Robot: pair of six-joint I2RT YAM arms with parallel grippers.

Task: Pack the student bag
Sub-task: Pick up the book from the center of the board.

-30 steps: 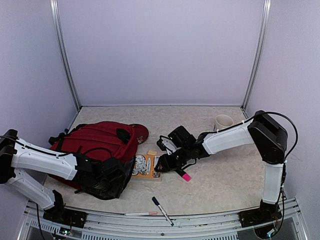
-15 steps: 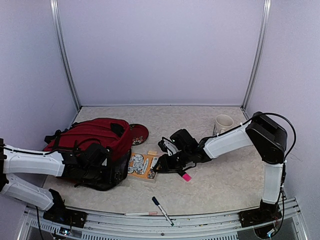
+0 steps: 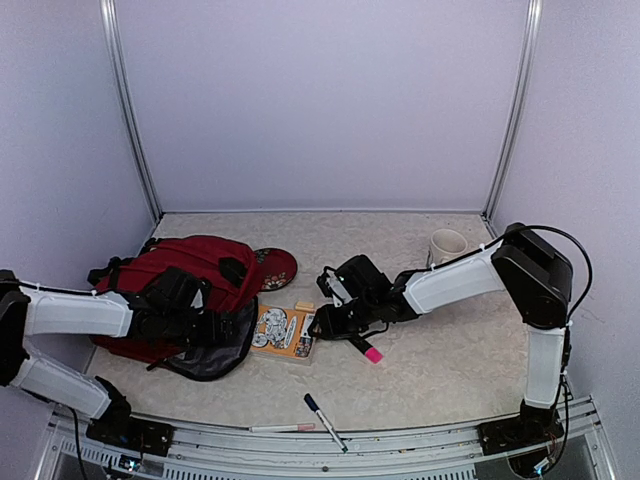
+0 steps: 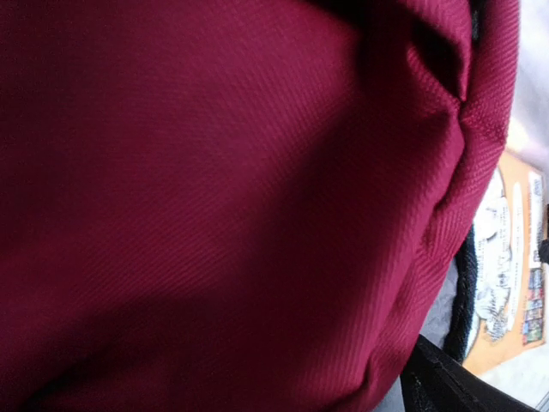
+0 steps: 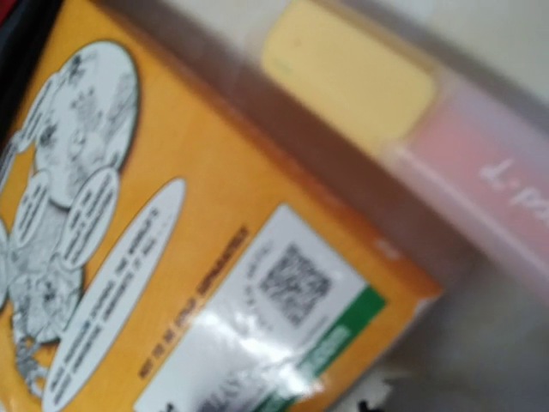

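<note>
Plain lilac walls [image 3: 320, 100] enclose a speckled beige table [image 3: 450, 370] under even light. Metal posts [image 3: 130, 110] stand in both far corners.

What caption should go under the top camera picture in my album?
Left gripper over the big dark red fabric backpack, right gripper at the flat orange cartoon book beside it.

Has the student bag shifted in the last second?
Yes. The student bag has settled back toward the far side of the table: its near edge now lies farther from the pen, which stayed put.
</note>
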